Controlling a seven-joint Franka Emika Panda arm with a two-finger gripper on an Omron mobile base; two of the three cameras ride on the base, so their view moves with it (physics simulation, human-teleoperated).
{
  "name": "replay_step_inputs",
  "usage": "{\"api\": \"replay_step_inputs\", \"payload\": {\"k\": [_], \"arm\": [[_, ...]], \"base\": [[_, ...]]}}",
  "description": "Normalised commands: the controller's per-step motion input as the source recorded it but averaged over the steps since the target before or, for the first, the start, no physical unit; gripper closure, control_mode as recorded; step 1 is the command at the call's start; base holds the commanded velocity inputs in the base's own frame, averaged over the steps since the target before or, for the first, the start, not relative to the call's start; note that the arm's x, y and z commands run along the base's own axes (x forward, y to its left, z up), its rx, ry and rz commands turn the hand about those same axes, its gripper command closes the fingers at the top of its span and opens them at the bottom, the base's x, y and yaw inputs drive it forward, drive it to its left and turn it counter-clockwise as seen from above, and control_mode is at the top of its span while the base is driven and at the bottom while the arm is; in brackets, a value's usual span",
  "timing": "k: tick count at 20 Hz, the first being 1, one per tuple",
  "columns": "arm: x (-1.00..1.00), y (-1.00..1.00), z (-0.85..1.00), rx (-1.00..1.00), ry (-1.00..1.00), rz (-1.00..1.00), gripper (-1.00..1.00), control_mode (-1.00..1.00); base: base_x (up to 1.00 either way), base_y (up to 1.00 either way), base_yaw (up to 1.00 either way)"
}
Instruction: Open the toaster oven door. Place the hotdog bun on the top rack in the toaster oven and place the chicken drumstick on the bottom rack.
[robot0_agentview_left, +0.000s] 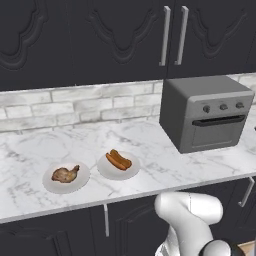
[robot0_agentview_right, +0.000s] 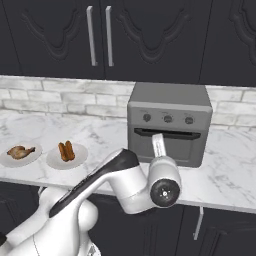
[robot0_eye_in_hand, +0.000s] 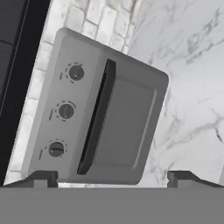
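**Oven shut, gripper open in front of it**

Oven (robot0_agentview_left: 205, 112) sitting on marble counter (robot0_agentview_left: 150, 165), back near brick wall (robot0_agentview_left: 75, 105), dark cabinets (robot0_agentview_left: 100, 35) above. Door (robot0_agentview_left: 216, 134) sitting closed, flush w/ the front; dark bar handle (robot0_agentview_left: 218, 120) running along its top edge, just under 3 knobs (robot0_agentview_left: 223, 106). Racks inside can't be made out.

Gripper (robot0_eye_in_hand: 112, 178) hanging in front of the oven, apart from it, fingers (robot0_eye_in_hand: 41, 178) spread wide, nothing btwn them. In hand view the oven is appearing rolled on its side, handle running roughly vertical, knobs to its left. In right base view the arm (robot0_agentview_right: 125, 180) is reaching fwd from lower left, wrist covering part of the door.

Bun (robot0_agentview_left: 118, 160) lying on a white plate (robot0_agentview_left: 105, 171) left of the oven, well apart from it. Drumstick (robot0_agentview_left: 66, 174) lying on a 2nd plate (robot0_agentview_left: 54, 186) just left of the 1st, bone end pointing right. Both plates sitting near the counter's front edge
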Motion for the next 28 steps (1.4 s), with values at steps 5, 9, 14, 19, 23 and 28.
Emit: {"api": "replay_step_inputs", "payload": {"k": [5,9,14,19,23,28], "arm": [[0.23,0.00,0.00,0.05,-0.15,0.00,-1.00,-1.00],[0.26,0.00,0.00,0.06,-0.12,0.00,-1.00,-1.00],[0.28,0.00,0.00,0.04,-0.05,0.03,-1.00,-1.00],[0.28,0.00,0.00,0.01,0.00,0.08,-1.00,-1.00],[0.26,0.00,0.00,0.00,-0.05,0.06,-1.00,-1.00],[0.27,0.00,0.00,0.01,-0.14,0.04,-1.00,-1.00]], "base": [[0.00,0.00,0.00],[0.00,0.00,0.00],[0.00,0.00,0.00],[0.00,0.00,0.00],[0.00,0.00,0.00],[0.00,0.00,0.00]]}}
